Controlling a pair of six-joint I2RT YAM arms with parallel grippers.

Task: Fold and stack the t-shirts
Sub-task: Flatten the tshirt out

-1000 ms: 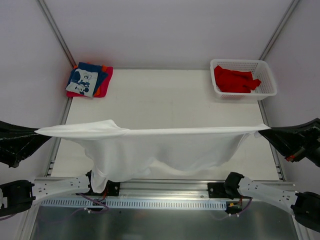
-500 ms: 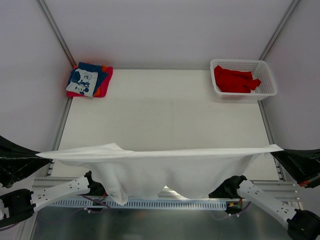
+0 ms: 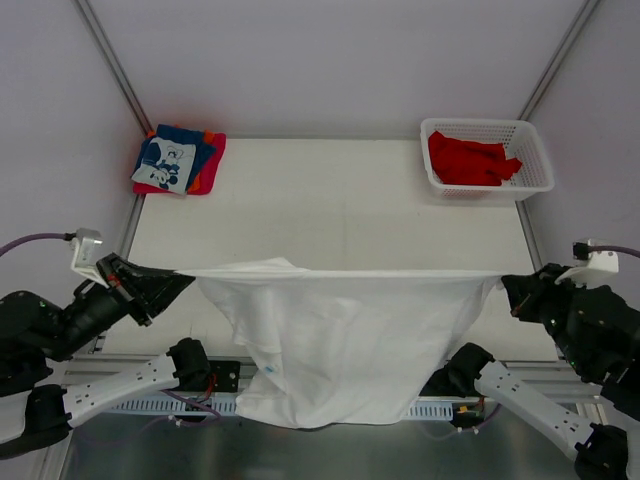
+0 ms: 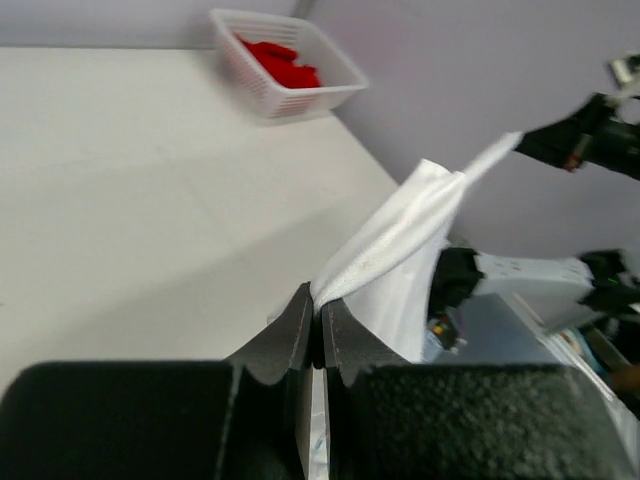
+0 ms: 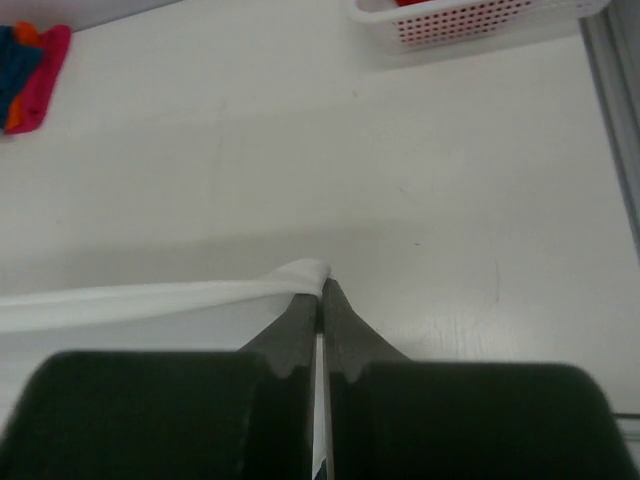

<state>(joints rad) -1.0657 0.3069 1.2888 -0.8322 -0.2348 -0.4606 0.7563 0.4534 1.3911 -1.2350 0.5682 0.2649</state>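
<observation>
PLACE: robotics lab test cell | SIGNS: white table (image 3: 330, 200), plain panel walls (image 3: 330, 60), aluminium frame rails (image 3: 108, 62), two arm bases (image 3: 195, 362) bolted to slotted rail (image 3: 150, 409)

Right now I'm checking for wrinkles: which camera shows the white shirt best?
The top view: the whole white shirt hangs spread between the left gripper and right gripper. Each wrist view shows only a pinched strip of its edge.
</observation>
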